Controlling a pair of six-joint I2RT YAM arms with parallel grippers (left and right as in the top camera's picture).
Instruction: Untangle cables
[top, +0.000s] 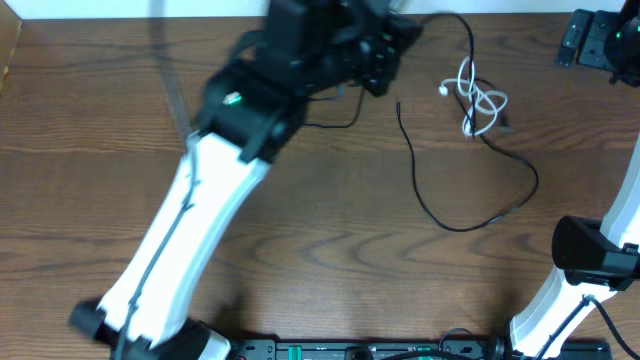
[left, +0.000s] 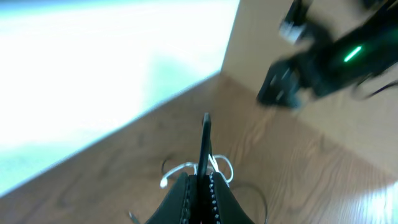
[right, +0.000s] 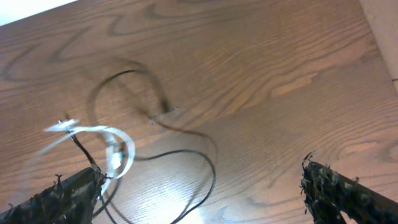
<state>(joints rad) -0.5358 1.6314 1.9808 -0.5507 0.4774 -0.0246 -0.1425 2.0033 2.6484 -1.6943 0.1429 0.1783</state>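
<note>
My left gripper (top: 383, 62) reaches to the far middle of the table. In the left wrist view its jaws (left: 199, 179) are shut on a thin black cable (left: 204, 140) that sticks out past the fingertips. The white cable (top: 480, 102) hangs coiled at the far right, crossed by a long black cable (top: 440, 222) that loops toward the front. It also shows in the left wrist view (left: 180, 169) and blurred in the right wrist view (right: 112, 146). Another black cable (top: 462, 35) curves behind the coil. My right gripper (right: 200, 169) is open and empty above a black loop (right: 208, 168).
The right arm's dark gripper body (top: 595, 40) sits at the far right corner, and its elbow (top: 590, 258) is at the front right. The left arm's white link (top: 190, 230) crosses the left half of the wooden table (top: 300, 230). A wall edge (left: 233, 43) lies behind.
</note>
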